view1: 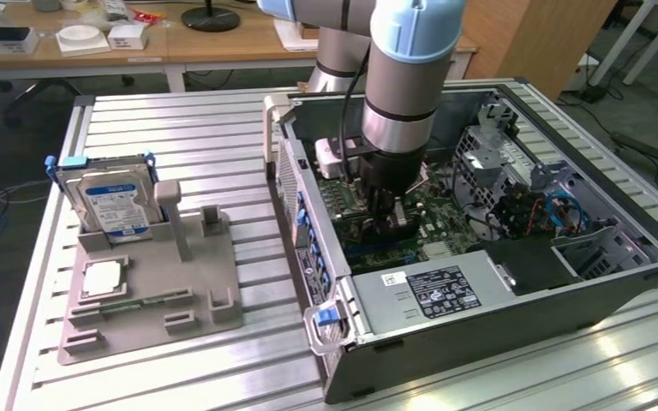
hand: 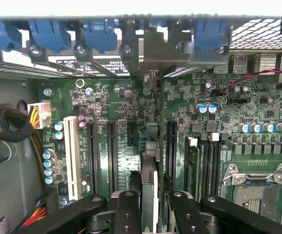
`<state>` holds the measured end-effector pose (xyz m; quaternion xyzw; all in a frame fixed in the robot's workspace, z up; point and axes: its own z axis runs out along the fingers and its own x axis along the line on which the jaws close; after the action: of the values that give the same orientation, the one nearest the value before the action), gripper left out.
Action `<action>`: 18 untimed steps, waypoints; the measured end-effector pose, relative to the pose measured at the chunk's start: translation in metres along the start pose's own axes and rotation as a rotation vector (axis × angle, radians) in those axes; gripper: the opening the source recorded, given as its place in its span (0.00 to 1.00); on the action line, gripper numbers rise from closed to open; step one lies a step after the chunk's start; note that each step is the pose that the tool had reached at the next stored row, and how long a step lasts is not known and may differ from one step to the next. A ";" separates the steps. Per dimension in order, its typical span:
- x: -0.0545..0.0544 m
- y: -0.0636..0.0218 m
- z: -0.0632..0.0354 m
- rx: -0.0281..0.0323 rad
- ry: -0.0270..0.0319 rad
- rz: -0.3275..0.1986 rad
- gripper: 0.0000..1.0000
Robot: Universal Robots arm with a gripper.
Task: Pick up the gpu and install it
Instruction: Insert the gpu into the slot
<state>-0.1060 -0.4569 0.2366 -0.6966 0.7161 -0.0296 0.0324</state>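
Note:
My gripper (hand: 149,207) is deep inside the open computer case (view1: 512,291), low over the green motherboard (hand: 106,97). It is shut on the gpu (hand: 149,178), which shows edge-on as a thin upright card between the two black fingers (hand: 127,212). The card runs away from the fingers, between the long black expansion slots, towards the case's rear wall. Its silver end bracket (hand: 153,51) stands at the rear slot openings, under the blue latches. Whether the card's edge sits in a slot I cannot tell. In the exterior view the gripper shows below the arm's wrist.
A grey fixture tray (view1: 146,295) lies at the exterior view's left, holding an upright silver hard drive (view1: 112,201) and a narrow memory stick (view1: 134,304). Inside the case are the power supply (view1: 438,291), drive cages (view1: 512,180), a CPU socket (hand: 257,187) and a cable bundle (hand: 9,126).

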 end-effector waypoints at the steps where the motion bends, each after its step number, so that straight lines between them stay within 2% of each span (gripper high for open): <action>1: 0.000 0.0002 0.0011 -0.0002 0.0004 0.000 0.26; 14: 0.000 0.0007 0.0040 -0.0002 -0.0002 0.000 0.26; 18: 0.000 0.0016 0.0082 0.0005 0.0008 -0.001 0.26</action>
<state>-0.1068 -0.4570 0.2283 -0.6968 0.7159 -0.0300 0.0323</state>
